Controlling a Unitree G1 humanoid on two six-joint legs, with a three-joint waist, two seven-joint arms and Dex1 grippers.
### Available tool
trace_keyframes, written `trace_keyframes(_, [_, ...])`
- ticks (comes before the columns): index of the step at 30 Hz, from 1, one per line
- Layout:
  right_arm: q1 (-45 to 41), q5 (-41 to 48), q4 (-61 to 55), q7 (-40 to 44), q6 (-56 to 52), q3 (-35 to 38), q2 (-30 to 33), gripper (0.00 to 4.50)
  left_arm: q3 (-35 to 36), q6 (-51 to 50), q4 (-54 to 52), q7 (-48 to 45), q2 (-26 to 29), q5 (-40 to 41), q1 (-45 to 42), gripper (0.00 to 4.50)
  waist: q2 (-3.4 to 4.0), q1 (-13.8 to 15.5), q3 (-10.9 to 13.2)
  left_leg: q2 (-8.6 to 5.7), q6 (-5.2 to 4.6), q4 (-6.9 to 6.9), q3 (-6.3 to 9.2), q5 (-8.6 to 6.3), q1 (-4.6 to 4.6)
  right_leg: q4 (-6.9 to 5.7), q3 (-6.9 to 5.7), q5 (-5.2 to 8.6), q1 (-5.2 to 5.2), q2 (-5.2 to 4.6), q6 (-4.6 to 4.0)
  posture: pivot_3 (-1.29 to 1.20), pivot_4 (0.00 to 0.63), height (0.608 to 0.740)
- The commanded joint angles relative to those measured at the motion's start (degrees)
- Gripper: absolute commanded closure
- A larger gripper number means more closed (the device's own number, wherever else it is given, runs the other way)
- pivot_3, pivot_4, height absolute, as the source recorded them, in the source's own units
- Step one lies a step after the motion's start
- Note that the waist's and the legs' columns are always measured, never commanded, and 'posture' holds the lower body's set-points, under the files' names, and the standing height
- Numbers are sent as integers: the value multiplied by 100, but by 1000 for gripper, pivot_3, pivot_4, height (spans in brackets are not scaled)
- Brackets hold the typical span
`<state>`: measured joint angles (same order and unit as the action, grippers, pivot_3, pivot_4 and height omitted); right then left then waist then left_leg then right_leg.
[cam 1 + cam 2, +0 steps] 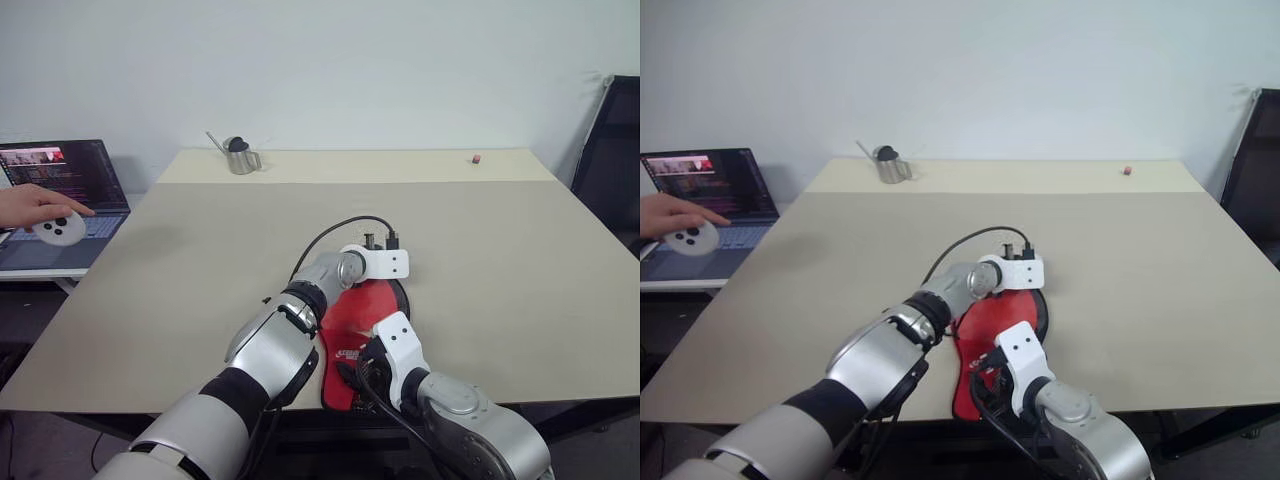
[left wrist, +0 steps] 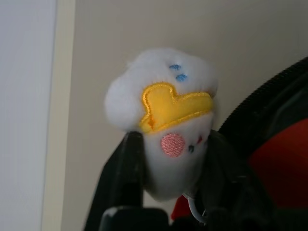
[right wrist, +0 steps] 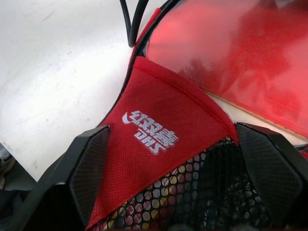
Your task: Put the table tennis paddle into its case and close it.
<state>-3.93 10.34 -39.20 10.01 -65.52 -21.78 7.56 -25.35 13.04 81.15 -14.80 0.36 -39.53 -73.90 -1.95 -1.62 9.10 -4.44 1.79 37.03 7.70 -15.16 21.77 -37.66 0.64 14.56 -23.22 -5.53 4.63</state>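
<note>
The right gripper is closest. Its two black fingers are spread wide and hold the narrow end of the case between them.

Far to the left, a person's hand rests by a laptop. A small metal jug stands at the back of the table.

In the middle, the left gripper pinches a fluffy white charm. I think the charm hangs on the zip.

The case lies at the near edge of the table, still open. The table tennis paddle lies in it, red face up.

The case looks soft and floppy, so it may bunch up when pulled. I would press one side flat and pull the zip by the charm. The paddle is stiff and light, and its handle is the best part to grab.

A tiny red thing sits far back on the right.
</note>
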Motion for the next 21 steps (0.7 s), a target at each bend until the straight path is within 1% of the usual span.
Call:
trace_keyframes(1, [314, 209, 401, 79, -553, -267, 39, 0, -1, 78, -109, -42, 6, 22, -78, 1562, -1, 0, -24, 0, 0, 0, 0, 0, 0, 1, 0, 0, 0, 0, 1, 0, 150, 740])
trace_keyframes(5, [194, 194, 541, 106, -502, -253, 26, 0, -75, 151, -113, -32, 57, -49, -148, 154, 1, -1, -56, 0, -1, 0, 1, -1, -4, 1, -1, 2, 4, 0, 3, 0, 150, 740])
trace_keyframes(10, [-42, 178, 825, 234, -352, -160, 95, 0, -7, 357, -141, 22, 116, 32, -313, 154, 1, -13, -60, 1, -2, 2, 1, -1, -11, -8, 1, 11, 6, 1, 18, 0, 150, 740])
trace_keyframes(14, [-305, 176, 1082, 415, -222, 0, 199, 0, 305, 559, -193, 28, 253, 347, -446, 154, 1, -26, -60, 4, -2, 2, -1, 0, -22, -24, 4, 16, 7, 5, 28, 0, 150, 740])
trace_keyframes(21, [-738, 454, 1094, 886, -62, 386, 462, 0, 1079, 1093, -365, -472, 816, 1193, -407, 154, 2, -33, -57, 15, 0, 1, 2, 1, -54, -31, 10, 17, 34, 19, 30, 0, 150, 740])
